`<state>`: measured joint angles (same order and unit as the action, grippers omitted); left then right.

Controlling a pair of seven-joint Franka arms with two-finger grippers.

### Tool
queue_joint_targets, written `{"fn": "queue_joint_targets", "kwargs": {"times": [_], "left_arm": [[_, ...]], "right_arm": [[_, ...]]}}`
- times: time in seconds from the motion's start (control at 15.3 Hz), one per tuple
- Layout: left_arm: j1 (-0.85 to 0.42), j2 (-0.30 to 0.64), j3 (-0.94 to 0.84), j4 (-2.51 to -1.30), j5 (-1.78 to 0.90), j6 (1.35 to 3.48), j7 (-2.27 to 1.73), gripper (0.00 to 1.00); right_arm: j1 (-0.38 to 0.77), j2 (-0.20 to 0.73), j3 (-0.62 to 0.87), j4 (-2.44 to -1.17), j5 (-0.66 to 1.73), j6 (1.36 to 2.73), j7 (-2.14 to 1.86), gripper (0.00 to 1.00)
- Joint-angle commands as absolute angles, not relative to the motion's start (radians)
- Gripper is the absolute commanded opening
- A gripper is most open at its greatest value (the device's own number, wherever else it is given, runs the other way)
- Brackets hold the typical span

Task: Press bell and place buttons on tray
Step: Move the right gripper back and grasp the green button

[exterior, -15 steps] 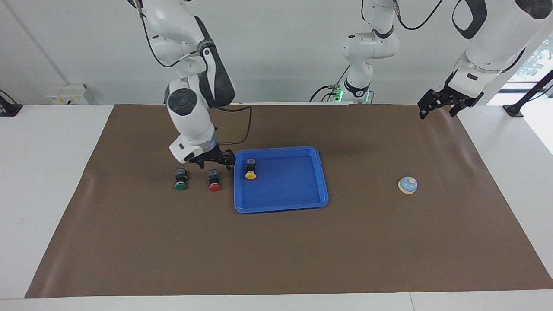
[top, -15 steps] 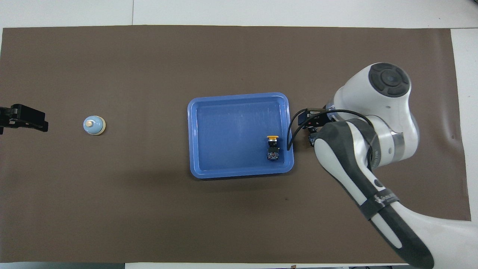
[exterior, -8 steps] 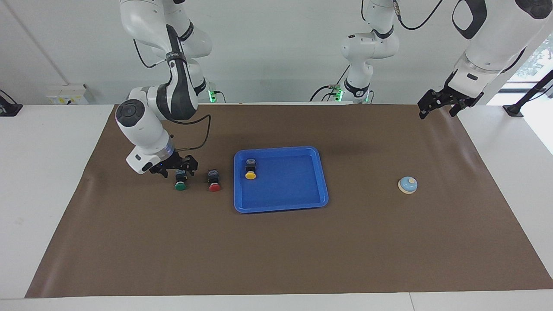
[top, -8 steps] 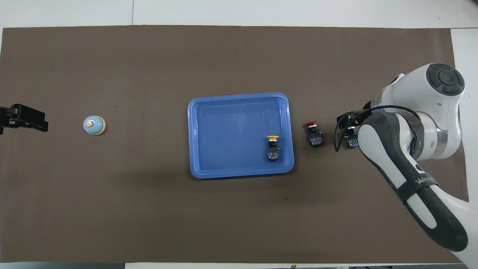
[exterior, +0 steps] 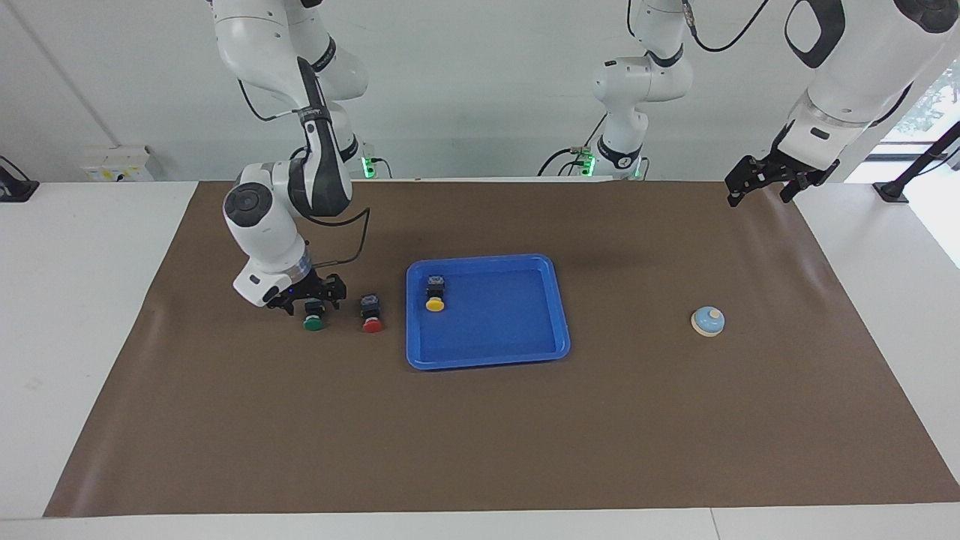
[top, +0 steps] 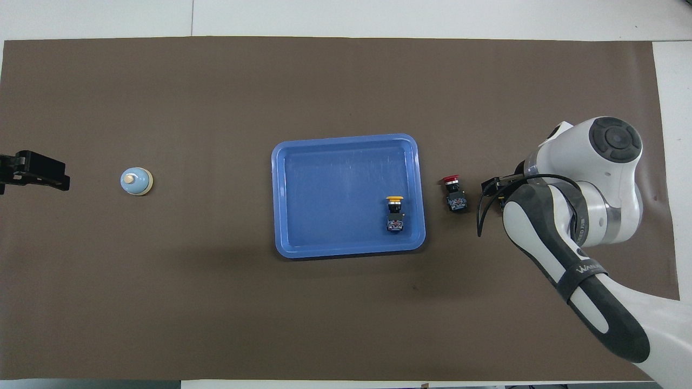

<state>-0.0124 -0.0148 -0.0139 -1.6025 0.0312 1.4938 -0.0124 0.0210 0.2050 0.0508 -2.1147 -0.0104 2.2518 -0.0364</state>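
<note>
The blue tray (exterior: 487, 349) lies mid-table, and it also shows in the overhead view (top: 324, 178). The yellow button (exterior: 434, 294) lies in it near the corner toward the right arm's end, as the overhead view (top: 395, 213) confirms. The red button (exterior: 371, 314) (top: 453, 193) and the green button (exterior: 313, 324) lie on the mat beside the tray. My right gripper (exterior: 311, 302) is coming down over the green button, open, its fingers not yet around the black body. In the overhead view the right arm hides the green button. The light-blue bell (exterior: 707, 321) (top: 136, 181) stands toward the left arm's end. My left gripper (exterior: 757, 186) (top: 33, 172) waits raised over the mat's edge there.
A brown mat (exterior: 480, 435) covers the white table (exterior: 67, 300). A third arm's base (exterior: 626, 112) stands at the robots' edge of the table.
My right gripper left the tray's edge, passed over the red button and is coming down over the green button. The yellow button stays in the tray. The left arm has not moved.
</note>
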Motion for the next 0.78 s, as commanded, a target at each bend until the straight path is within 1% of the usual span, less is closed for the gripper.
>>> {"fn": "queue_joint_targets", "kwargs": {"times": [0.0,0.13,0.33,0.39,0.46,0.52,0.72], "left_arm": [[-0.008,-0.029,-0.014,-1.617,0.025,1.502,-0.011,1.0],[-0.008,-0.029,-0.014,-1.618,0.023,1.502,-0.011,1.0],[-0.008,-0.029,-0.014,-1.618,0.025,1.502,-0.011,1.0],[-0.008,-0.029,-0.014,-1.617,0.025,1.502,-0.011,1.0],[-0.008,-0.029,-0.014,-1.618,0.025,1.502,-0.011,1.0],[-0.008,-0.029,-0.014,-1.618,0.025,1.502,-0.009,1.0],[-0.008,-0.029,-0.014,-1.618,0.025,1.502,-0.011,1.0]], "right_arm": [[0.008,0.193,0.057,-2.166,-0.026,2.275,-0.012,1.0],[0.002,0.193,0.057,-2.186,-0.025,2.293,0.004,1.0],[-0.021,0.19,0.057,-2.239,-0.026,2.367,0.031,1.0],[-0.026,0.19,0.057,-2.243,-0.026,2.371,0.031,0.96],[-0.029,0.19,0.057,-2.243,-0.026,2.37,0.028,0.89],[-0.029,0.19,0.057,-2.243,-0.026,2.37,0.025,0.76],[-0.028,0.192,0.057,-2.23,-0.026,2.368,0.032,0.18]]}}
